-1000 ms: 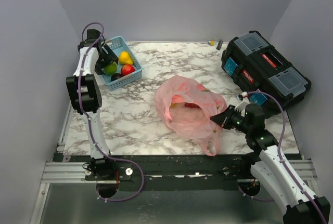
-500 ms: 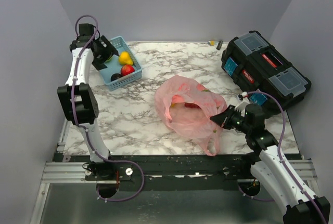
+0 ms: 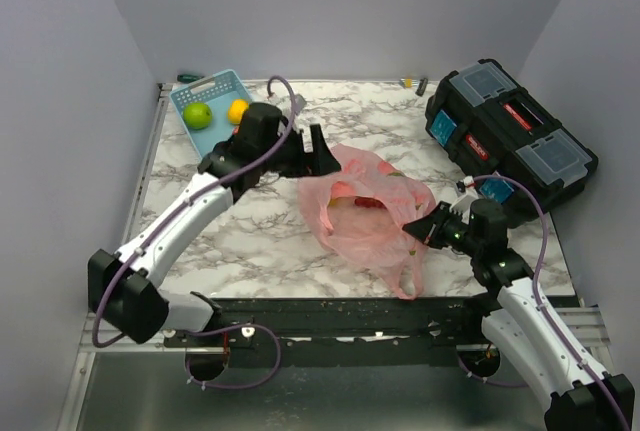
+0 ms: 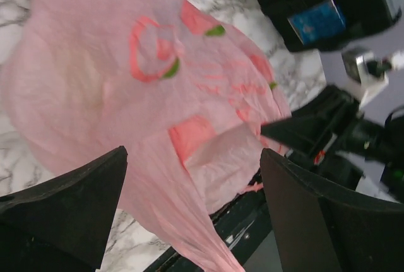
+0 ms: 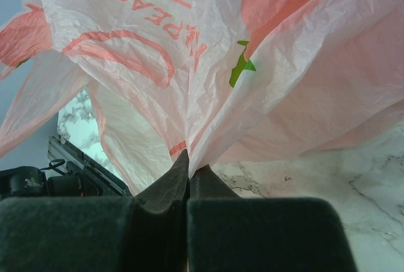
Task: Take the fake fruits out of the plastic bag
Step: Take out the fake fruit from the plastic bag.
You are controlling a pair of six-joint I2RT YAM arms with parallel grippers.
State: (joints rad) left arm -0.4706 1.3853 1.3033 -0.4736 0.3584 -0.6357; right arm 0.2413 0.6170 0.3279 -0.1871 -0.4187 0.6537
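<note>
The thin pink plastic bag (image 3: 365, 213) lies crumpled in the middle of the grey-veined marble table (image 3: 250, 226). Printed red peaches (image 3: 362, 201) show on its crinkly, translucent skin. The right fingers (image 5: 188, 187) are pinched tight on a gathered fold of film at the bag's near right side. The left fingers (image 4: 69, 206), blunt black wedges, are spread wide and empty over the bag's far left edge. A smooth green apple (image 3: 198, 115) and a yellow fruit (image 3: 237, 110) sit in the light blue slotted basket (image 3: 222, 82) in the far left corner.
</note>
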